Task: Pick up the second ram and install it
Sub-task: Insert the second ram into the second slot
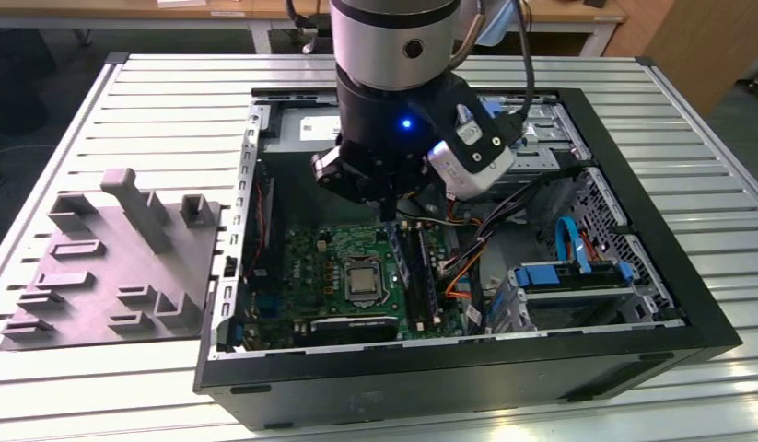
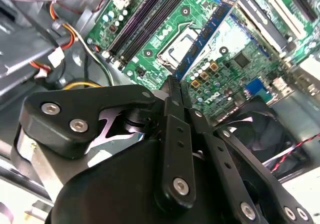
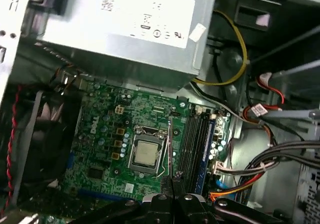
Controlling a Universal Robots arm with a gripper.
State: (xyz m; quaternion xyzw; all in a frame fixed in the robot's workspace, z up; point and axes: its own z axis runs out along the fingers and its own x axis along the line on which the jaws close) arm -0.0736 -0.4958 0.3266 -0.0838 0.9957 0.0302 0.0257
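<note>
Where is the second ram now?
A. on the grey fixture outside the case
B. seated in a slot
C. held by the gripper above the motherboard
C: the gripper is shut on the second ram, which juts from its tips over the motherboard.

Arm (image 1: 393, 46) upright, jaws downward, clamped together

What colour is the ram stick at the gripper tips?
Blue, with small dark chips. The second wrist view shows the second ram best, clamped in the gripper.

silver-grey arm (image 1: 391, 37) with a blue light (image 1: 406, 122); black end effector (image 2: 175, 86) linkages dotted with silver screws (image 2: 181, 185).
</note>
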